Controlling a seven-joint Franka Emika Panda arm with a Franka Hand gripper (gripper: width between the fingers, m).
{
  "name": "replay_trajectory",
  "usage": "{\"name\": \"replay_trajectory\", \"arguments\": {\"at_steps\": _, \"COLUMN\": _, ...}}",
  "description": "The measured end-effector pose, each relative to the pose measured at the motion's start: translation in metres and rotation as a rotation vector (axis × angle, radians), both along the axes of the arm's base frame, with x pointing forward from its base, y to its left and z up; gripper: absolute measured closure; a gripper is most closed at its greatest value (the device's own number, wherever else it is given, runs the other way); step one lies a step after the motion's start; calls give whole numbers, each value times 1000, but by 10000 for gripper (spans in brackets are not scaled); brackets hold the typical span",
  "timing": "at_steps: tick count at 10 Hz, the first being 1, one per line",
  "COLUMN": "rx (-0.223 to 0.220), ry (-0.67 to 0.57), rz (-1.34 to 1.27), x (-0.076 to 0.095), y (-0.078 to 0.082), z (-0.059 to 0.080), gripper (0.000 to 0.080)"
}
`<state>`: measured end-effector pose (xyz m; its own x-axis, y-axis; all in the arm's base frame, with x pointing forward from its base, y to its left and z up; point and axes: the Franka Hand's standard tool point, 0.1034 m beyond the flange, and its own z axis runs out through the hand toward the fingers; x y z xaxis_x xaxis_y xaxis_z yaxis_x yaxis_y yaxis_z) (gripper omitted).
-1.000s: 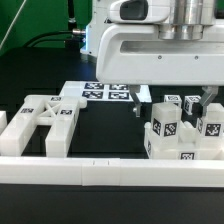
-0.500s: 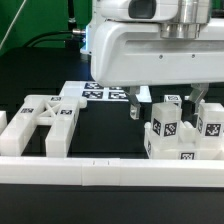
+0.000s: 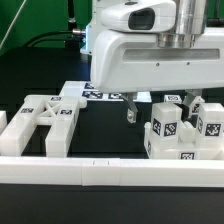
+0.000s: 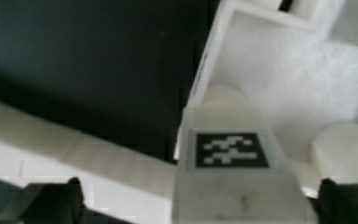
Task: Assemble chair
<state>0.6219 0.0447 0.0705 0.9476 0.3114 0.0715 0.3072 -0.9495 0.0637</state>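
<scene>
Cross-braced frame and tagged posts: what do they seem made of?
Cross-braced frame: probably white plastic, smooth and faintly glossy, uniform colour, blocky edges. Tagged posts: seemingly the same plastic; their black-and-white tags look like printed stickers, though too blurred to confirm.

The bench (image 3: 104,135) has a matte black top, evenly lit from above with only soft shadows. A long white border rail (image 3: 110,172) runs along its near edge. Behind, at the exterior view's left, a dim greenish wall (image 3: 12,25) shows what may be a dark cable (image 3: 40,40).
</scene>
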Motion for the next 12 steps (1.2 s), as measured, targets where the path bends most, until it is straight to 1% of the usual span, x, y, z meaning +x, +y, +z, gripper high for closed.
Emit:
{"name": "replay_trajectory", "arguments": {"at_steps": 1, "rx": 4, "ry": 2, "rz": -32, "x": 0, "y": 3, "z": 0, "gripper": 150}}
{"name": "replay_trajectory", "arguments": {"at_steps": 2, "rx": 10, "ry": 11, "rz": -58, "x": 2, "y": 6, "z": 1, "gripper": 280}}
{"name": "replay_trajectory", "arguments": {"at_steps": 3, "rx": 11, "ry": 9, "rz": -62, "x": 3, "y": 8, "z": 1, "gripper": 435}}
{"name": "replay_trajectory", "arguments": {"at_steps": 4, "rx": 11, "ry": 5, "rz": -71, "x": 4, "y": 8, "z": 1, "gripper": 435}}
{"name": "replay_trajectory", "arguments": {"at_steps": 5, "rx": 12, "ry": 4, "rz": -84, "x": 4, "y": 8, "z": 1, "gripper": 514}}
{"name": "replay_trajectory", "arguments": {"at_steps": 7, "rx": 15, "ry": 3, "rz": -117, "x": 4, "y": 7, "z": 1, "gripper": 514}}
{"name": "replay_trajectory", "arguments": {"at_steps": 8, "rx": 22, "ry": 0, "rz": -193, "x": 4, "y": 8, "z": 1, "gripper": 514}}
{"name": "replay_trajectory", "arguments": {"at_steps": 10, "rx": 49, "ry": -6, "rz": -434, "x": 3, "y": 8, "z": 0, "gripper": 514}}
{"name": "replay_trajectory", "arguments": {"at_steps": 12, "rx": 66, "ry": -14, "rz": -679, "x": 2, "y": 11, "z": 0, "gripper": 512}}
